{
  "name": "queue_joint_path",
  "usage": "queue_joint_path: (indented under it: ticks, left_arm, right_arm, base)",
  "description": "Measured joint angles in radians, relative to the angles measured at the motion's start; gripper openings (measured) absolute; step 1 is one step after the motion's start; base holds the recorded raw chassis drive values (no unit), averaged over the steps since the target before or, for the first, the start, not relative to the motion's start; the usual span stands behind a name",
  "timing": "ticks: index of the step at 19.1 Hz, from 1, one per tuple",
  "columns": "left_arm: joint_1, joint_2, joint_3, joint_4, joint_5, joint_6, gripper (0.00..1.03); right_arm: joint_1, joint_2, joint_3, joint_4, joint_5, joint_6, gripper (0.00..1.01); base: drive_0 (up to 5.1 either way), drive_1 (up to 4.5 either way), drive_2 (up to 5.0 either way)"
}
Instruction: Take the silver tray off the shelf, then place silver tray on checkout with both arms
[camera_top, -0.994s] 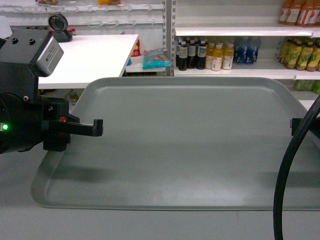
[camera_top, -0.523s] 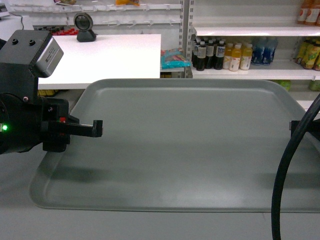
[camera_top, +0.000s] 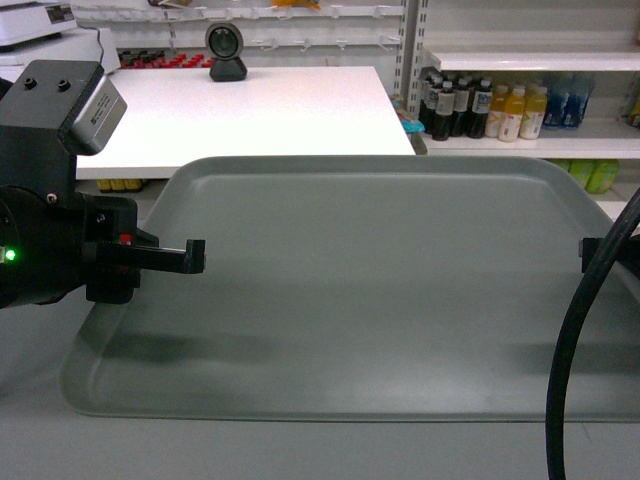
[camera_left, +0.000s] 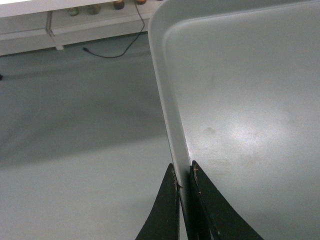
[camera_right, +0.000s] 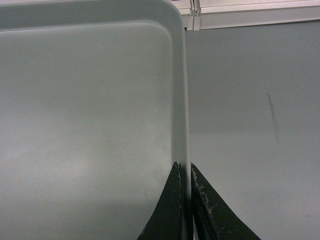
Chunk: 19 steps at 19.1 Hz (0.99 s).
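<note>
The silver tray (camera_top: 380, 290) fills the middle of the head view, held level in the air between both arms with grey floor beneath it. My left gripper (camera_top: 190, 256) is shut on its left rim; the left wrist view has the rim (camera_left: 170, 115) pinched between the black fingers of the left gripper (camera_left: 184, 180). My right gripper (camera_top: 590, 250) is shut on the right rim, mostly hidden behind a black cable; the right wrist view shows the right gripper (camera_right: 186, 175) clamping that rim (camera_right: 181, 100). Beyond the tray's far edge stands the white checkout (camera_top: 250, 110). No shelf board lies under the tray.
A black round-lensed camera (camera_top: 226, 50) stands at the back of the checkout. Shop shelves with bottles (camera_top: 500, 105) run along the upper right. A thick black cable (camera_top: 570, 360) hangs at the right. A thin wire (camera_left: 120, 50) lies on the grey floor.
The checkout, its camera and the bottle shelves have slid to the right in the head view. The tray and both grippers keep the same place in view.
</note>
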<state>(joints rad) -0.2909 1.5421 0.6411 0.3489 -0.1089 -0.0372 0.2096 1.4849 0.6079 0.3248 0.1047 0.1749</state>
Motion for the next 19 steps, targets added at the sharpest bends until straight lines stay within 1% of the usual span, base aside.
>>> queue_joint_path:
  ticks: [14,15,19]
  left_arm:
    - [0.0,0.0,0.0,-0.002,-0.002,0.0,0.03]
    - [0.0,0.0,0.0,0.002,-0.002,0.0,0.03]
    - [0.009,0.0,0.0,0.002,-0.002,0.008,0.03]
  right_arm:
    - [0.0,0.001,0.0,0.0,0.001,0.0,0.03]
    - [0.0,-0.001,0.0,0.002,0.002,0.0,0.03]
    - [0.006,0.001,0.0,0.002,0.0,0.0,0.03]
  base:
    - [-5.0,2.47,2.5]
    - [-2.8,1.54,1.5]
    - [0.0,0.0,0.0]
